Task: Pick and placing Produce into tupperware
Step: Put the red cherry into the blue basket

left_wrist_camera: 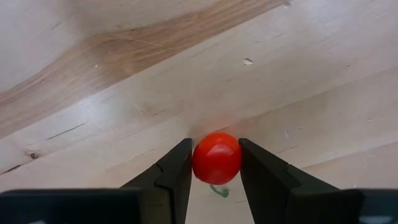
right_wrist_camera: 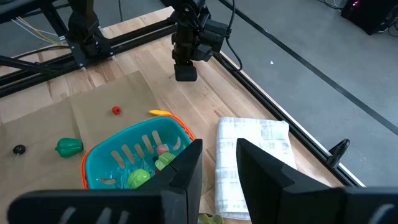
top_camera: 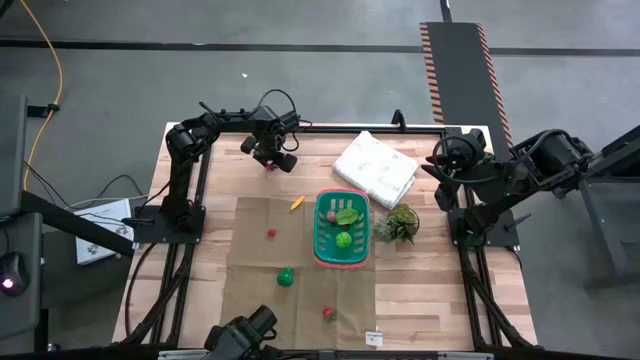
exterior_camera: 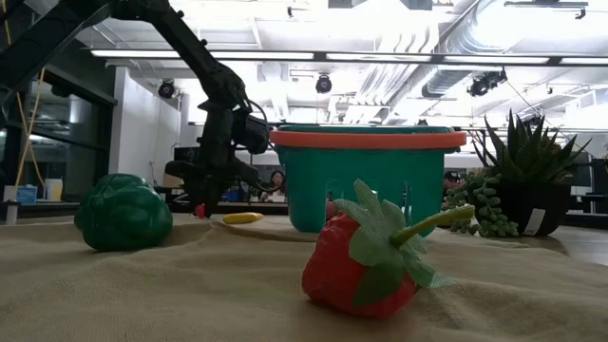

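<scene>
My left gripper (top_camera: 270, 162) stands near the table's far edge, left of the basket, pointing down and shut on a small round red piece of produce (left_wrist_camera: 216, 158). The tupperware, a teal slotted basket (top_camera: 342, 228), stands mid-table with green and pink pieces inside. Loose on the tan cloth lie a yellow piece (top_camera: 297, 203), a red berry (top_camera: 271, 233), a green pepper (top_camera: 286, 277) and a strawberry (top_camera: 328, 313). My right gripper (right_wrist_camera: 219, 155) is raised at the table's right side, open, with nothing between its fingers. My left gripper pinches the round red piece by its two opposite sides (left_wrist_camera: 198, 163) between its two fingers. The fingers come from above, pointing down. The piece sits low by the bare wooden tabletop (left_wrist_camera: 124, 74); I cannot tell whether it rests on the wood or hangs just clear.
A white folded cloth bundle (top_camera: 375, 167) lies beyond the basket at the far right. A spiky potted plant (top_camera: 400, 225) stands right of the basket. A tan cloth (top_camera: 250, 260) covers the table's middle; black frame rails run along the edges.
</scene>
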